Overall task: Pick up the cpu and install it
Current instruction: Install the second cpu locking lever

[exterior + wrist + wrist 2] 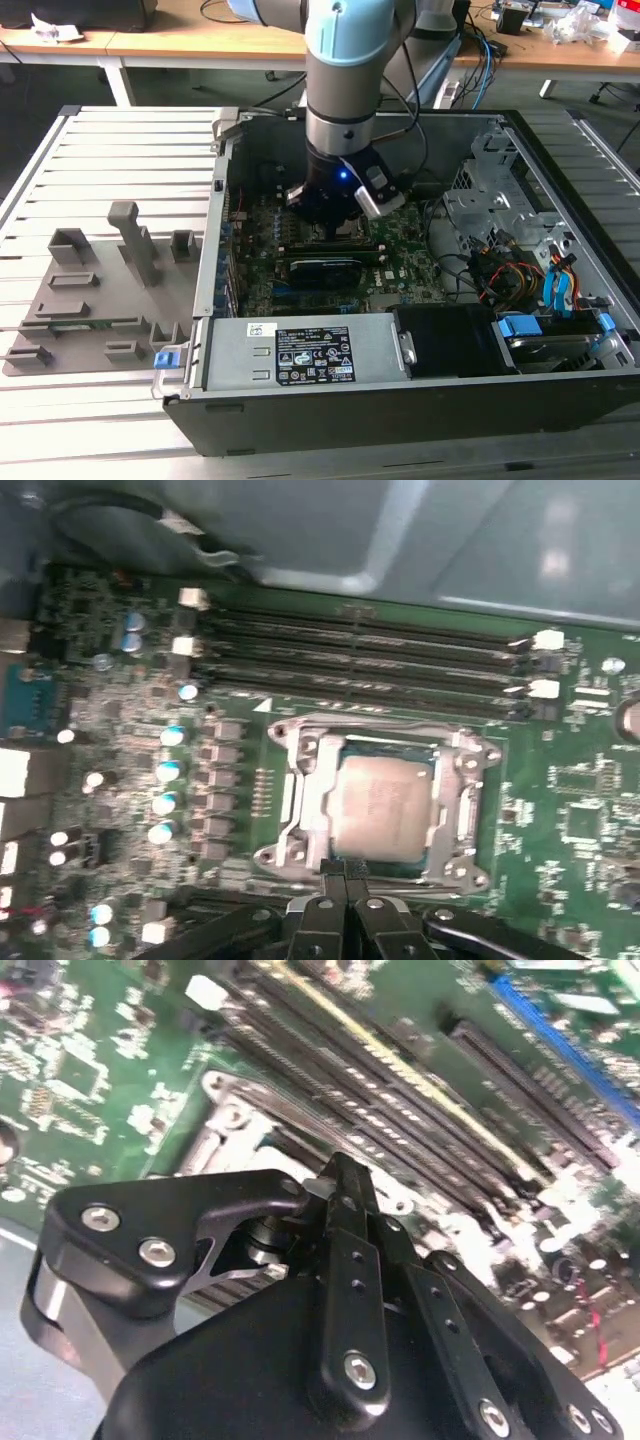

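Note:
The cpu [385, 805], a small square chip with a silvery top, lies flat inside the metal-framed socket [298, 780] on the green motherboard [120, 740] in the first wrist view. My gripper [346, 872] is at the socket's near edge, its black fingers [328, 912] pressed together and holding nothing. The second wrist view has the gripper [342, 1172] shut just above the socket frame [225, 1125]. In the exterior view the gripper [335, 225] reaches down into the open computer case [350, 420] over the motherboard [400, 262].
Long black memory slots [360, 655] run beside the socket. A power supply [310, 355], drive bays with blue tabs [555, 300] and loose cables [500, 270] crowd the case. A grey fixture tray [100, 290] lies at the exterior view's left.

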`<move>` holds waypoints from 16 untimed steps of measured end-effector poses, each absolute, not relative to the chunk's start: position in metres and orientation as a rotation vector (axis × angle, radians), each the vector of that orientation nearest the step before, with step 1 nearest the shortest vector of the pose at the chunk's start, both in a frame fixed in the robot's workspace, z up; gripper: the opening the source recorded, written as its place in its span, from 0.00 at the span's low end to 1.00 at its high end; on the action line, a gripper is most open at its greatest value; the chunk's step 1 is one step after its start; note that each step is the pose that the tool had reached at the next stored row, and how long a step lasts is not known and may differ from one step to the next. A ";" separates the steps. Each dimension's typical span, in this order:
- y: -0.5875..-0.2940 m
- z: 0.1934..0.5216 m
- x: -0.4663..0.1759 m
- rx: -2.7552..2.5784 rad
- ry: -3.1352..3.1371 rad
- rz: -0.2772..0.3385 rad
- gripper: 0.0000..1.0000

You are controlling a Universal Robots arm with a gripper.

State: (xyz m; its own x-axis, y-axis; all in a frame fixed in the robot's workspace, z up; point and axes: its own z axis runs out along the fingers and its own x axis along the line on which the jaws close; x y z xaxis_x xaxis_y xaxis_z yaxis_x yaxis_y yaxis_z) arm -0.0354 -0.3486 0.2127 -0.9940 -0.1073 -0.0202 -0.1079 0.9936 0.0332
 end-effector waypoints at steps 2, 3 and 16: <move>-0.337 0.213 -0.029 -0.168 3.119 0.038 0.11; -0.334 0.213 -0.028 -0.169 3.119 0.034 0.11; -0.321 0.271 -0.027 -0.169 3.119 0.014 0.11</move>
State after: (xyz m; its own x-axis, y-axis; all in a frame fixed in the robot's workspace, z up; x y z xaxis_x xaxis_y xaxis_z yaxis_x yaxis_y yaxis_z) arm -0.0275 -0.3208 0.2707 -0.9940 -0.1077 -0.0183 -0.1079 0.9941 0.0077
